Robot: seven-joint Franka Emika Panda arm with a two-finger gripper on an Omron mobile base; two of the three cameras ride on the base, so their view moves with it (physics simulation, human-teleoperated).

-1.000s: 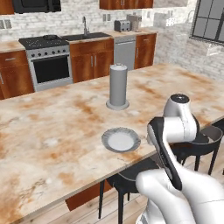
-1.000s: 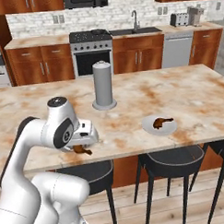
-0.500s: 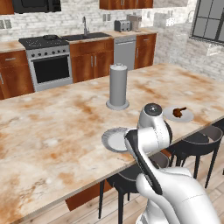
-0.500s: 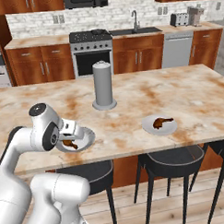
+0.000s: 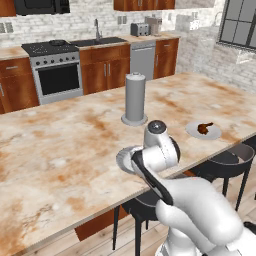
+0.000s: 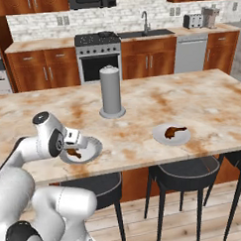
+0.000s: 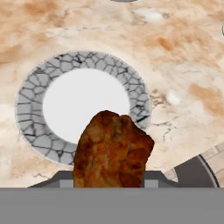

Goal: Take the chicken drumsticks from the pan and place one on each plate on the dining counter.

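Observation:
My gripper [image 6: 73,149] is shut on a reddish-brown chicken drumstick [image 6: 73,154] and holds it just over the near plate [image 6: 91,149] on the dining counter [image 6: 201,104]. In the hand view the drumstick [image 7: 113,151] hangs between my fingers over the near rim of this crackle-rimmed plate [image 7: 35,100], whose white middle is bare. My arm covers most of that plate [image 5: 124,156] in the left base view. The other plate [image 6: 169,137] lies further right and carries the second drumstick [image 6: 174,131]; both also show in the left base view as plate [image 5: 210,134] and drumstick [image 5: 203,128]. The pan is out of view.
A tall grey cylinder [image 6: 111,91] on a round base stands mid-counter behind the plates. Black stools [image 6: 181,169] sit under the counter's near edge. Stove [image 6: 101,56], sink and wooden cabinets line the back wall.
The arm has swung left along the counter's near edge, carrying the drumstick from beside the near plate to over it. The grip has stayed shut.

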